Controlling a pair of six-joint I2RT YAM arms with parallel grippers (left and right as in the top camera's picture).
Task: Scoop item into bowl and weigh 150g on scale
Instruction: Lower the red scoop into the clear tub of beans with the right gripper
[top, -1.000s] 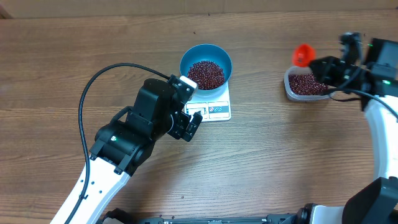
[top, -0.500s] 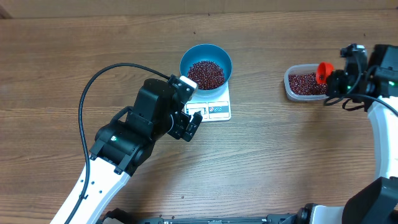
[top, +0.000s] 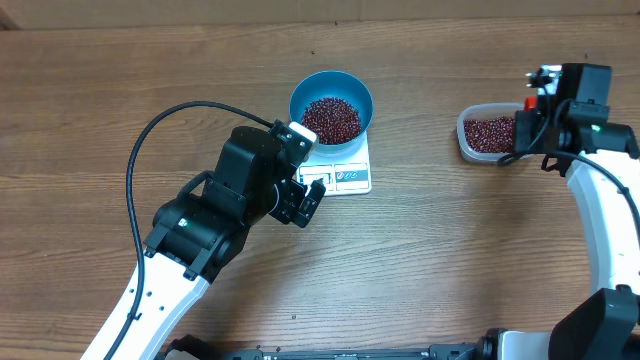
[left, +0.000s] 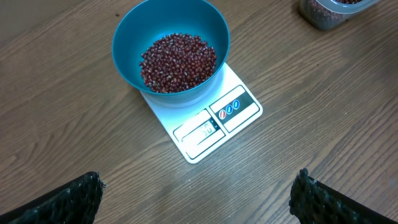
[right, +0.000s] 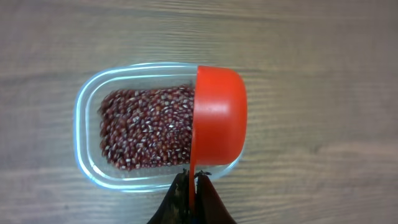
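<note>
Left tool (left: 196, 198): jaws spread wide, holding nothing, above the worktop (left: 323, 112). Just ahead of it is the scale (left: 217, 121), with its display edge toward the tool. Beyond that, the blue bowl (left: 124, 37) sits on the scale's far part. Beans (left: 178, 61) are heaped inside, clear of the tool.

Right tool (right: 193, 190): clamped on the thin handle of a red scoop (right: 217, 118). The cup is over the right end of the clear tub (right: 87, 112). More beans fill the tub, well apart from the bowl.
</note>
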